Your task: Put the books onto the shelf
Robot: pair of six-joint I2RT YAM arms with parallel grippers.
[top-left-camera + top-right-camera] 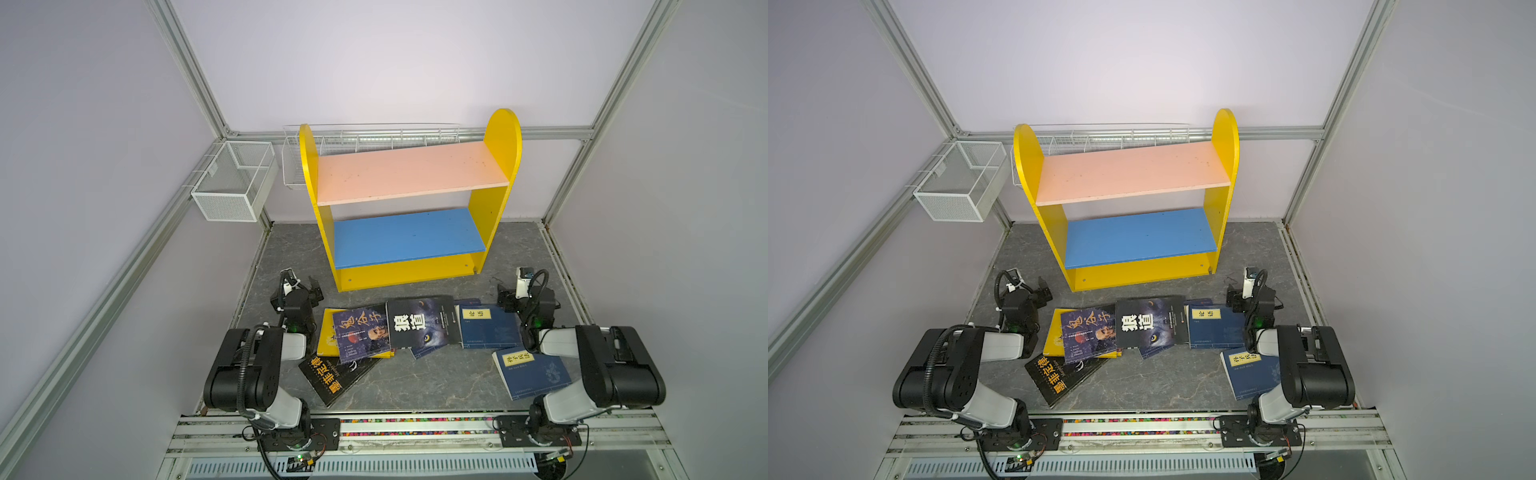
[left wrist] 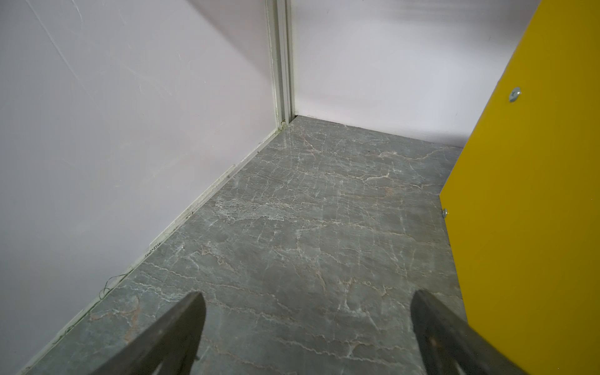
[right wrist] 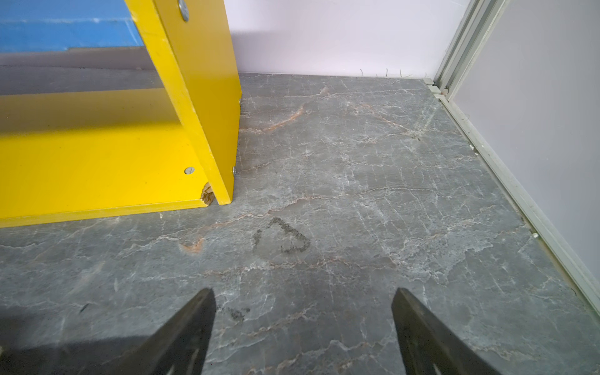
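Two grippers: both spread wide, nothing between the jaws.
Left gripper [image 2: 306, 300]: low over bare table [image 2: 292, 211], heading toward the back corner, left side panel [image 2: 519, 194] of the shelf just beside.
Right gripper [image 3: 303, 297]: low over bare table, heading past the right side panel [image 3: 201, 97] toward the far wall.
Shelf [image 1: 409, 272]: upright at the back; pink upper board [image 1: 409, 172] and blue lower board [image 1: 407, 237] both bare.
Books: none shelved; all flat on the table in a loose row between the two arms, in front of the shelf.
Left end of row: purplish book [image 1: 363, 332] on top of a yellow book [image 1: 326, 332], with a black book [image 1: 336, 376] poking out underneath toward the bases.
Middle: wolf-face book [image 1: 422, 322], overlapping a half-hidden navy book [image 1: 424, 352].
Right end: labelled navy book [image 1: 488, 326]; second navy book [image 1: 532, 374] nearer the base, partly hidden by the right arm.
Key relation: every book behind the fingertips, back toward the bases and inward; neither gripper aimed at one.
Nearer arm, judged: right for the navy pair, left for the purplish-yellow pile; wolf-face book about midway.
Long axis, judged: labelled navy book seemingly crosswise to the right gripper's heading; pull-back and turn-in probably needed before any pinch on an edge.
Step in hand, judged: very start, first pick not yet made.
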